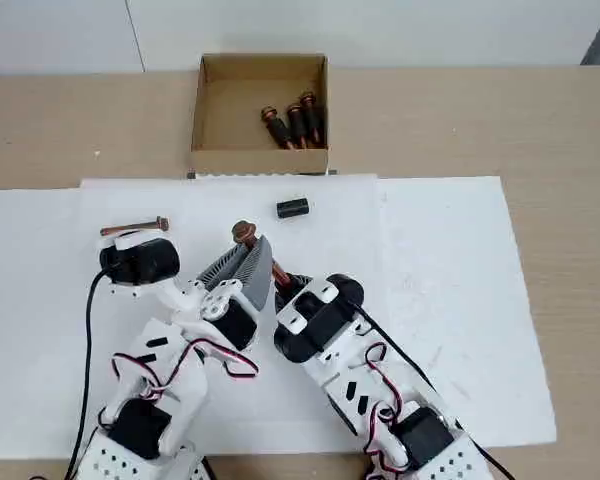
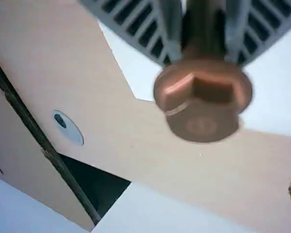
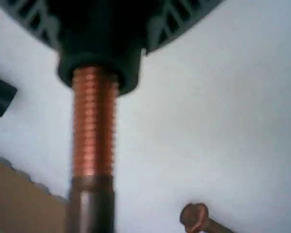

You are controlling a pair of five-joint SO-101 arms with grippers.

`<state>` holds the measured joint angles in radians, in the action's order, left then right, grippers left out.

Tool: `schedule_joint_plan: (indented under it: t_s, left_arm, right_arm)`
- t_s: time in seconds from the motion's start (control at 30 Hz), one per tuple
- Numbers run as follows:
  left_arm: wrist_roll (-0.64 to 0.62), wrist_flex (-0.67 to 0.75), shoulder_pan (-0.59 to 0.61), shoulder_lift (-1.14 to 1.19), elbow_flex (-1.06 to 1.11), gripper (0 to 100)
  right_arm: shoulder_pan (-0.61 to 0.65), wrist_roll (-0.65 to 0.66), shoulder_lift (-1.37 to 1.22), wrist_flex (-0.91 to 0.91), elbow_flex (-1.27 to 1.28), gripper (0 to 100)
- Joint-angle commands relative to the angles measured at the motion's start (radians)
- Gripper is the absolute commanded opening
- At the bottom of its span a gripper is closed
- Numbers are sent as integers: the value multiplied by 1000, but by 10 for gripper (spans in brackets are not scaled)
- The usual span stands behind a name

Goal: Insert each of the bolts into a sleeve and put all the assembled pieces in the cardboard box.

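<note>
My left gripper (image 1: 248, 247) is shut on a copper bolt (image 1: 243, 233), its hex head (image 2: 202, 99) poking out past the grey fingers (image 2: 131, 19). My right gripper (image 1: 284, 286) is shut on a black sleeve (image 3: 101, 68). The bolt's threaded shank (image 3: 93, 131) runs into that sleeve, so the two grippers meet tip to tip near the sheet's middle. A second bolt (image 1: 135, 227) lies loose to the left, its head (image 3: 196, 217) also showing in the right wrist view. A spare black sleeve (image 1: 292, 208) lies toward the box.
The cardboard box (image 1: 263, 158) stands at the back centre with three assembled pieces (image 1: 293, 122) in its right half. White paper (image 1: 450, 260) covers the tan table (image 1: 540, 120). Free room lies on the right side of the sheet.
</note>
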<state>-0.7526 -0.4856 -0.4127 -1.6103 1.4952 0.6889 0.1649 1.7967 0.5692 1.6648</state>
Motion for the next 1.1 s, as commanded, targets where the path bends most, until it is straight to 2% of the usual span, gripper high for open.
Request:
schedule_joint_plan:
  t_s: [0.0,0.1,0.23,0.4,0.57,0.77,1.07]
  left_arm:
    - [8,31,-3,-8,8,7]
    - [48,-12,-37,-8,13,6]
    - [106,-123,-143,-8,13,6]
    - [120,-221,-207,-8,16,7]
    - [143,-229,-176,-8,16,34]
    - [241,-227,-98,-8,16,232]
    - [278,-233,-14,-8,-13,240]
  right_arm:
    - [2,8,12,-22,-35,2]
    - [2,35,12,-25,-35,2]
    - [2,77,12,-27,-35,2]
    - [2,78,12,-27,-35,2]
    - [-1,75,12,-27,-29,2]
    - [-1,71,12,-27,-20,2]
    - [-2,75,12,-27,8,2]
